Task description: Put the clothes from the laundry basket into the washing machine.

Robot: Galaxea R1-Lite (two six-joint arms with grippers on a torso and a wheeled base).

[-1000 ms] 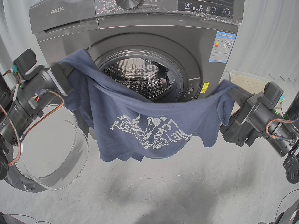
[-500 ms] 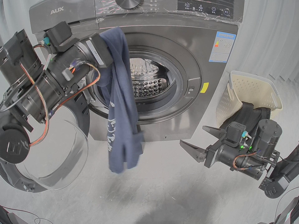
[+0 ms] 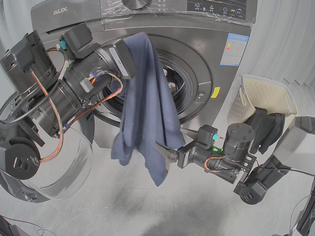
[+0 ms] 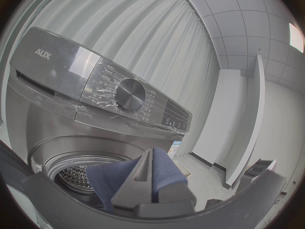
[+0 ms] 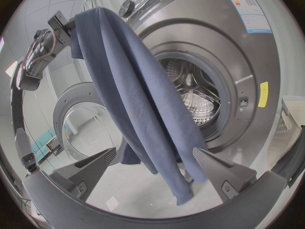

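Observation:
A navy T-shirt (image 3: 147,99) hangs from my left gripper (image 3: 129,53), which is shut on its top edge in front of the washing machine's (image 3: 197,49) open drum (image 5: 193,96). In the left wrist view the fingers (image 4: 143,175) pinch the blue cloth (image 4: 165,169). My right gripper (image 3: 169,137) is open, low beside the shirt's lower right edge. In the right wrist view the shirt (image 5: 139,89) hangs between its spread fingers (image 5: 203,159). The cream laundry basket (image 3: 265,90) stands right of the machine with dark clothes (image 3: 267,125) in it.
The machine's round glass door (image 3: 55,161) is swung open to the left, below my left arm. Grey floor lies in front of the machine. Pale curtains hang behind and beside it.
My right gripper let go of the shirt, dropped low and moved left to its lower edge. My left gripper rose and carried the shirt rightward before the drum opening.

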